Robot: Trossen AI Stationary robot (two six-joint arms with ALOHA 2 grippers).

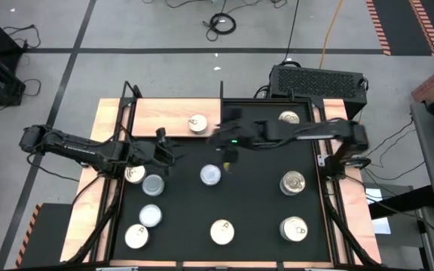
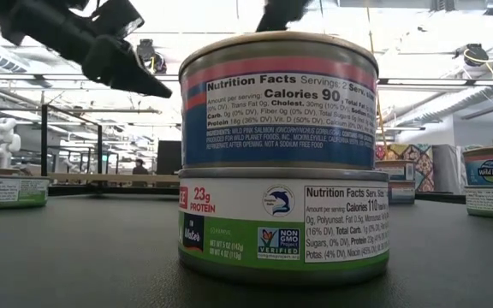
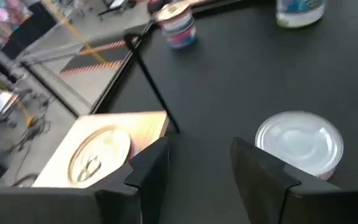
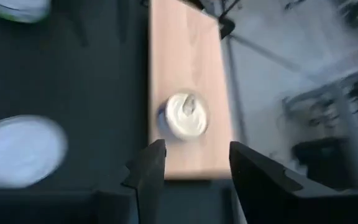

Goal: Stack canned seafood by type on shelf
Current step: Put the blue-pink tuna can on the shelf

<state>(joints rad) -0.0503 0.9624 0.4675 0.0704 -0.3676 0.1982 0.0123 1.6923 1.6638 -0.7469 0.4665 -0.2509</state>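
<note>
Silver-lidded tins (image 1: 210, 175) and gold-lidded tins (image 1: 293, 182) lie scattered over the black mat (image 1: 255, 199), from its centre round to 3, 5 and 7 o'clock, and in the low view a stacked pair (image 2: 281, 158) fills the foreground; a black box (image 1: 316, 81) sits beyond the mat at 1 o'clock on the grey floor. One cream-lidded tin (image 4: 186, 115) stands alone on the pale wooden shelf (image 1: 168, 118) at 11 o'clock. The right gripper (image 4: 191, 163) hangs to the right of it, fingers apart and empty; the left gripper (image 3: 197, 165), fingers also apart, hovers at 9 o'clock between two tins
</note>
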